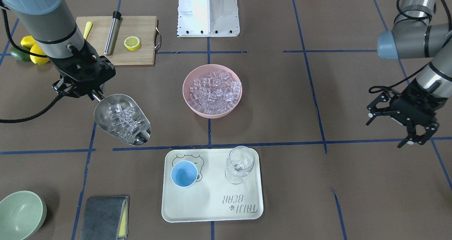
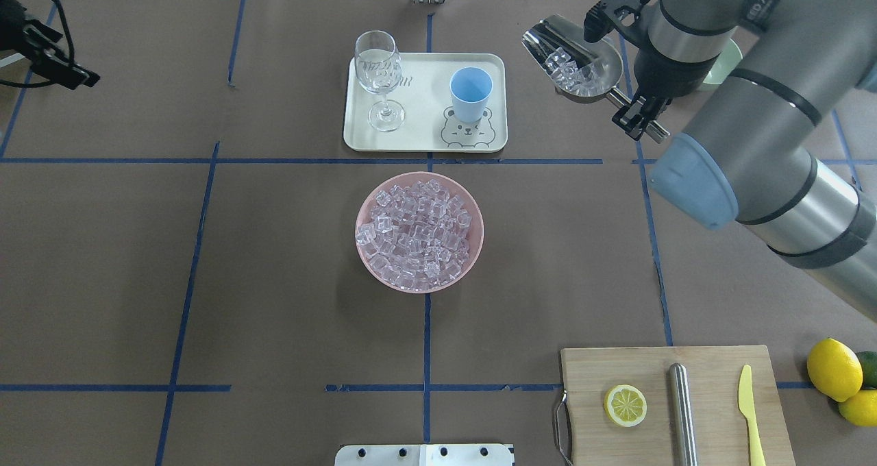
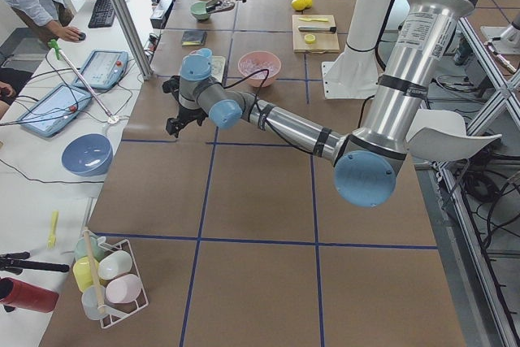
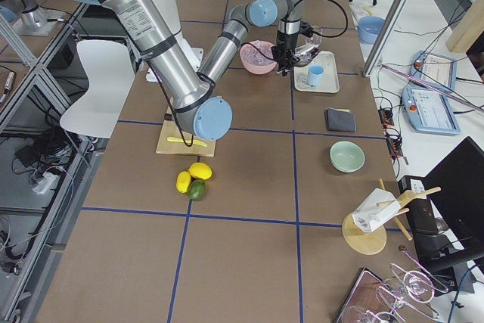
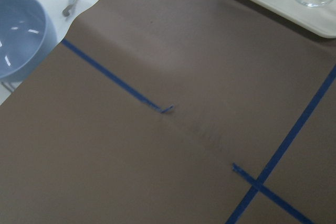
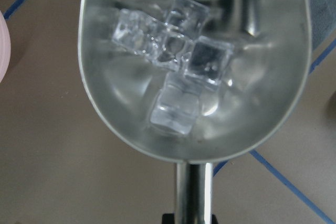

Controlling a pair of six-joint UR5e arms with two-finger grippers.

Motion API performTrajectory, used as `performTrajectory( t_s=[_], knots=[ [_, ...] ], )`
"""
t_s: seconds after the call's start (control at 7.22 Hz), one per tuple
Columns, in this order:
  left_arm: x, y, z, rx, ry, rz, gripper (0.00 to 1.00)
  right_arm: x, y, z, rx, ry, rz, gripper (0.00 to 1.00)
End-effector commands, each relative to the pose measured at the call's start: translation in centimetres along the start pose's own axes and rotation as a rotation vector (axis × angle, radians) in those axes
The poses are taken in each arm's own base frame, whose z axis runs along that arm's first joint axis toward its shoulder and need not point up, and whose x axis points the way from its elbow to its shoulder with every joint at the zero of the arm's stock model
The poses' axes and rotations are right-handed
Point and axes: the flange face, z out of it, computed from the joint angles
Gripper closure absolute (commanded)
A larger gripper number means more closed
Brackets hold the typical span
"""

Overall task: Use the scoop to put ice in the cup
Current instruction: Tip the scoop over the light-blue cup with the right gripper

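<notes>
My right gripper (image 1: 92, 94) is shut on the thin handle of the steel scoop (image 1: 122, 118), which hangs in the air to the side of the tray (image 1: 212, 204). Several clear ice cubes (image 1: 123, 121) lie in its trough (image 6: 178, 66). The light-blue cup (image 1: 184, 173) stands upright on the tray with nothing visible in it, apart from the scoop. In the overhead view the scoop (image 2: 575, 58) is to the right of the cup (image 2: 471, 92). More ice (image 1: 213, 91) fills the pink bowl (image 1: 184, 88). My left gripper (image 1: 386, 132) hovers open and holds nothing, far off to the side.
A clear stemmed glass (image 1: 240, 164) shares the tray with the cup. A cutting board (image 1: 141, 54) carries a lemon slice, a steel cylinder and a yellow knife. A pale green bowl (image 1: 21, 213) and a grey cloth (image 1: 104, 217) lie near the scoop's side.
</notes>
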Motion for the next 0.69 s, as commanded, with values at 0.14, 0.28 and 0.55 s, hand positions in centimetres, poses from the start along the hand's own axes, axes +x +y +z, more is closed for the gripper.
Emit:
performTrajectory(
  t_s=[0.14, 0.28, 0.55],
  knots=[
    [-3.9, 7.6, -3.8, -0.03, 0.051, -0.153, 0.0, -0.9, -3.9, 1.7, -0.139, 0.001, 0.046, 1.0],
    [-5.6, 9.2, -5.4, -0.062, 0.041, -0.234, 0.0, -2.0, -5.5, 2.8, -0.17, -0.002, 0.04, 1.0],
    [-5.6, 9.2, -6.4, -0.112, 0.041, -0.355, 0.0, -5.6, -8.8, 3.6, -0.287, 0.063, 0.015, 1.0]
  ],
)
